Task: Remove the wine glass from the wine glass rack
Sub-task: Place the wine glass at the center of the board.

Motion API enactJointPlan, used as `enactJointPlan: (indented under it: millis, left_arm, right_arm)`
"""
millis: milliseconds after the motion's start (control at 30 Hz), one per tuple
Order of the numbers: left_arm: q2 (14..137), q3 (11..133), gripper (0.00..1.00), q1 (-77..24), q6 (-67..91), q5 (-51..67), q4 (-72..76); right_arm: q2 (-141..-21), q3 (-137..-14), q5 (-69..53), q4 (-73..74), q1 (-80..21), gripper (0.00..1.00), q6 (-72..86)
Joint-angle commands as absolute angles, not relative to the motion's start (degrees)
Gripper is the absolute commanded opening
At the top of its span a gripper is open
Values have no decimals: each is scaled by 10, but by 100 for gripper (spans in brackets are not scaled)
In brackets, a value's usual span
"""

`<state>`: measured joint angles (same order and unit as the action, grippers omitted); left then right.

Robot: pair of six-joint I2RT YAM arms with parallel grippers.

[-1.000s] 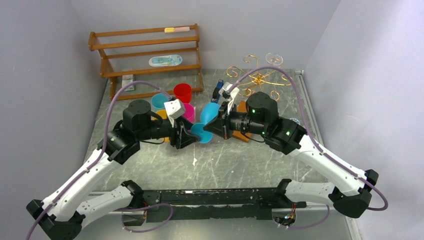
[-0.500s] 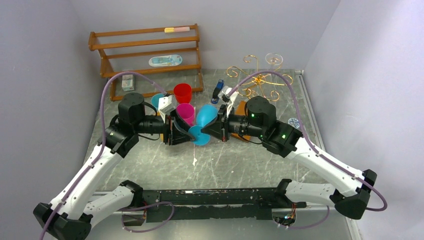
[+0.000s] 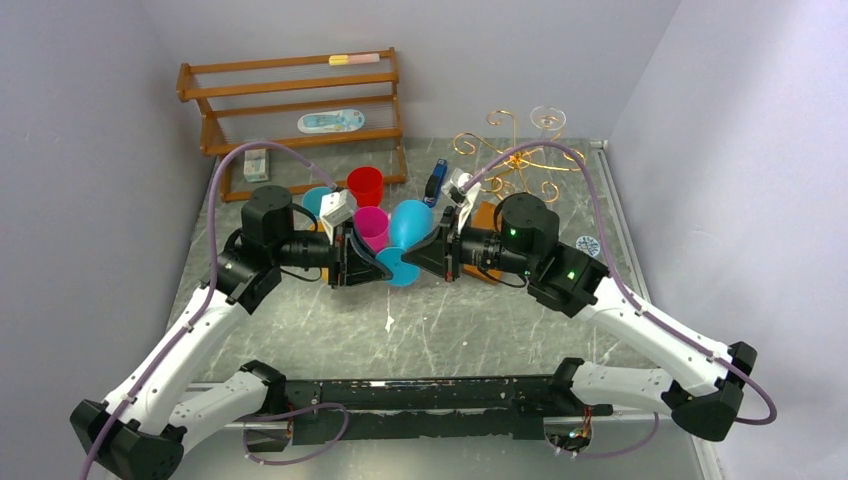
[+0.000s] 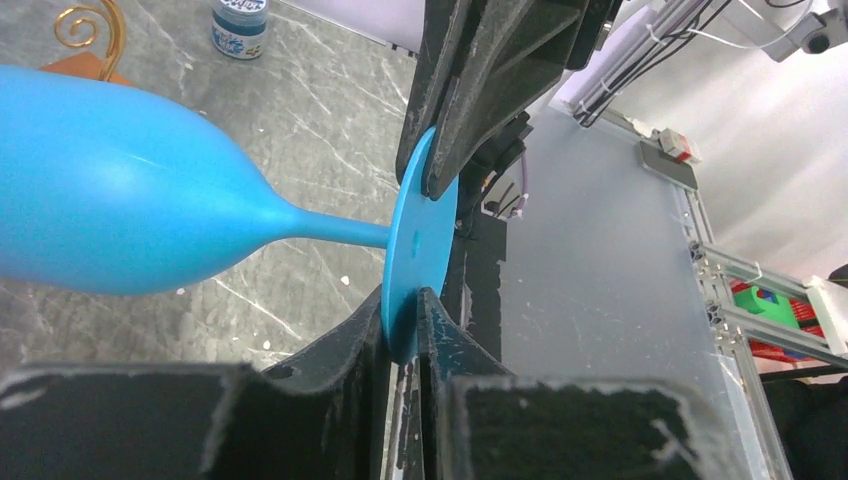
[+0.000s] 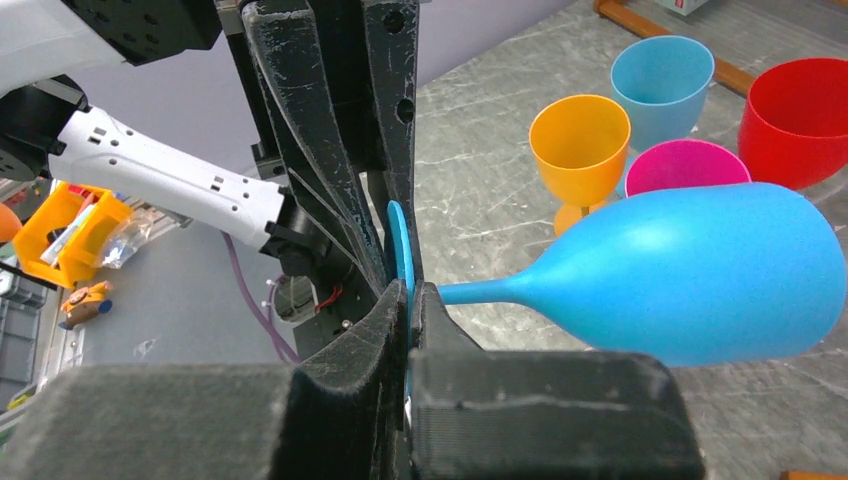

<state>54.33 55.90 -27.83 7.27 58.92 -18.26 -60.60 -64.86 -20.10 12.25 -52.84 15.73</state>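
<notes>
now | step: likely handover, wine glass [image 3: 410,225] off the wine glass rack [image 3: 510,155] at upper right | glass level at mid-frame | right gripper pinches its foot, left gripper [image 4: 403,312] still closing on it | next: one lets go

Blue wine glass [image 4: 120,190] lies sideways, foot pinched by right end effector from the right, left end effector [image 4: 403,312] closing on it from the left.

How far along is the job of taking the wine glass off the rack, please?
Done: the blue wine glass is off the gold wine glass rack. In hand: the right gripper pinches its foot and the left gripper is still closing on it, the glass held sideways above the table. Left: probably one gripper releases and the glass gets set down.
</notes>
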Motion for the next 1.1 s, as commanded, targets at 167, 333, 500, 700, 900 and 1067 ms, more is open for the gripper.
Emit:
enactJointPlan:
  millis: [167,333,500,700,900,1067]
  left_arm:
    - [544,547,17,-274,181,605,-33]
    - [544,552,11,-274,168,622,-49]
    - [533,541,7,-274,187,634,-21]
    - [535,543,29,-275,191,644,-13]
    - [542,545,11,-274,171,641,-42]
    - [541,548,5,-275,165,626,-52]
  right_arm:
    - [-587,-630,-195,98,-531,0,162]
    - [-585,-630,-187,101,-531,0,160]
    - [-587,-625,-185,98,-531,0,160]
    - [-593,-630,-185,102,-531,0,159]
    - [-586,-622,-184,89,-531,0,162]
    - [-594,-631,-190,103,-530,0,155]
